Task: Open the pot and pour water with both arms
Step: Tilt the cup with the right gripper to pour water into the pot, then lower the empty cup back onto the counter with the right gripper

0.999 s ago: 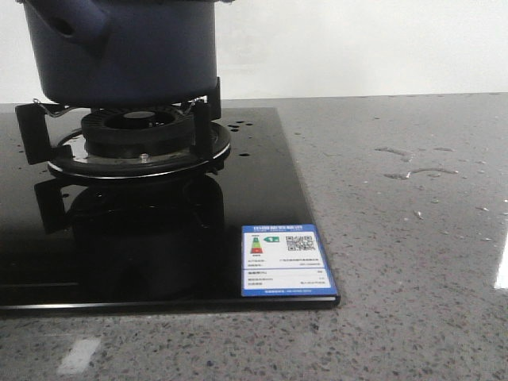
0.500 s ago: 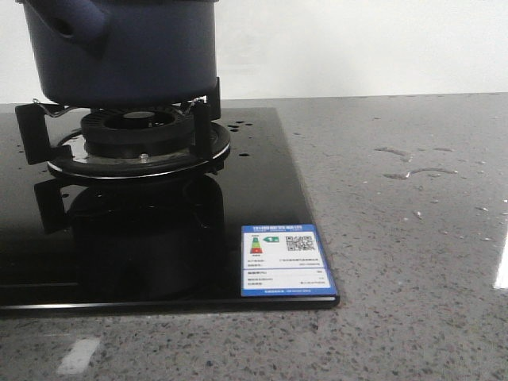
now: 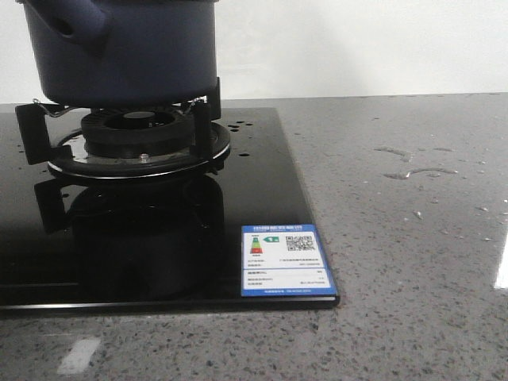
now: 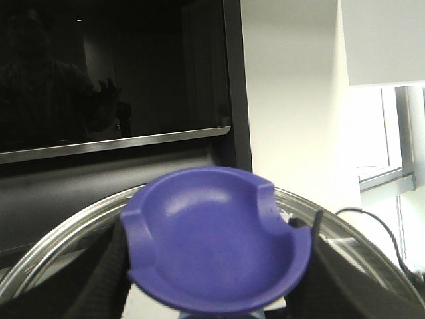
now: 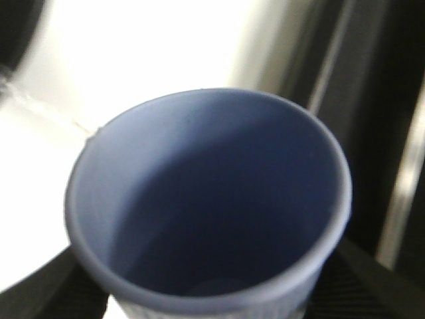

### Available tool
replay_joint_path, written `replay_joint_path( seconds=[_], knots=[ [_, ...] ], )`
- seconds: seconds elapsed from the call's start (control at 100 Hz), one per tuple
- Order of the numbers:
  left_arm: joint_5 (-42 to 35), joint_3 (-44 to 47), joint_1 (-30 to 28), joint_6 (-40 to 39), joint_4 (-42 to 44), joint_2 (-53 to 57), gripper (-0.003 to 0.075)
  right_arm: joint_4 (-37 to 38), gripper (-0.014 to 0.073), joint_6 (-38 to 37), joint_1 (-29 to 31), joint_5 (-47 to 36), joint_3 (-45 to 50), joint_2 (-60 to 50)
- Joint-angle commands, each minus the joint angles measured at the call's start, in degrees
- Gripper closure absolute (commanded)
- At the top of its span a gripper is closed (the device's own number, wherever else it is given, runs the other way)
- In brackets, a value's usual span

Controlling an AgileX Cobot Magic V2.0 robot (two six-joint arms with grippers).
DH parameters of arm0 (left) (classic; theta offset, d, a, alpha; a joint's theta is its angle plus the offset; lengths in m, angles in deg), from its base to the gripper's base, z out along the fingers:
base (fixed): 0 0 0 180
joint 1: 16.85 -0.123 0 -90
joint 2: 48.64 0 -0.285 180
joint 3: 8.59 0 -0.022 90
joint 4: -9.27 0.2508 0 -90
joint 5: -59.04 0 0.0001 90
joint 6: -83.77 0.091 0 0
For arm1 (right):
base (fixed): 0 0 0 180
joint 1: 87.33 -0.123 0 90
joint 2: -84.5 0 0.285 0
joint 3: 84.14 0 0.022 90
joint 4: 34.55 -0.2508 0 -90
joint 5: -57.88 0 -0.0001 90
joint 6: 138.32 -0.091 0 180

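Left wrist view: the left jaws point(image 4: 216, 312) are closed on the stem beneath a purple-blue dished plastic knob point(image 4: 216, 242); a black finger point(image 4: 106, 279) shows at each flank of the knob. The knob belongs to a round glass lid with a bright metal rim point(image 4: 60, 232), which curves out from behind it on both sides. Beyond the lid lie a dark cabinet front with a metal strip point(image 4: 113, 141) and a pale wall point(image 4: 292, 100).

Right wrist view: the right jaws point(image 5: 206, 309) grip a pale blue ribbed cup point(image 5: 212, 199) near its lower body, with black fingers point(image 5: 53, 286) visible on either side. The cup's round mouth faces the camera. Whether the cup contains liquid cannot be told from the blurred interior.

Front view: neither arm appears. The large round dark navy-blue pot point(image 3: 127, 48) with a stubby side handle point(image 3: 75, 20) stands on the black pot supports point(image 3: 202, 119) of a gas burner point(image 3: 135, 131), at the far left; its top edge is cut off by the frame. The burner is set in a glossy black glass hob point(image 3: 159, 238), whose near right corner bears a blue-and-white energy label point(image 3: 287, 260). The hob rests on a grey speckled stone desk point(image 3: 413, 238). Water droplets point(image 3: 409, 171) lie on the desk to the right, well apart from the pot.
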State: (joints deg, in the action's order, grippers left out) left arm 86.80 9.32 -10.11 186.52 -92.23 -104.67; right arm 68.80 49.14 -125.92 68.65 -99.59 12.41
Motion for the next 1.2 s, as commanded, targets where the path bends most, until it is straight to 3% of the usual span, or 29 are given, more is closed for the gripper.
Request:
replay_joint_path(
  seconds=[0.0,0.08,0.18,0.26,0.39,0.47,0.65,0.909,1.189],
  knots=[
    [1.1,-2.0,0.5,-0.7,-3.5,0.6,0.051,3.0,0.0437,-0.2,0.1,0.9,-3.4,-3.0],
    [1.2,-2.0,0.5,-0.7,-3.3,0.6,0.051,-2.2,0.0437,-5.5,0.1,0.5,-3.7,-3.0],
    [1.2,-2.0,0.5,-0.7,-3.3,0.6,0.051,-13.1,0.0437,-19.4,0.1,1.9,-3.7,-3.0],
    [1.2,-1.8,0.5,-0.7,-3.3,0.6,0.051,-21.8,0.0437,-28.9,-0.9,8.4,-3.7,-3.5],
    [1.2,-1.8,0.5,-0.8,-1.9,0.6,0.051,-32.9,0.0437,-33.9,-1.8,19.5,-3.7,-5.6],
    [1.3,-1.8,0.7,-1.1,-1.8,0.4,0.051,-40.2,0.0437,-34.0,-0.6,21.0,-2.5,-9.0],
    [1.3,-1.8,4.0,-1.1,-0.2,-2.4,0.051,-44.9,0.0437,-39.9,4.9,11.0,9.8,-21.5],
    [1.3,-1.8,6.9,-1.1,1.7,-10.2,0.051,-44.9,0.0437,-52.3,19.2,-7.6,39.3,-40.3],
    [3.0,-1.8,6.9,0.6,1.7,-20.0,0.051,-47.9,0.0436,-54.0,29.0,-26.0,61.7,-44.1]
  ],
)
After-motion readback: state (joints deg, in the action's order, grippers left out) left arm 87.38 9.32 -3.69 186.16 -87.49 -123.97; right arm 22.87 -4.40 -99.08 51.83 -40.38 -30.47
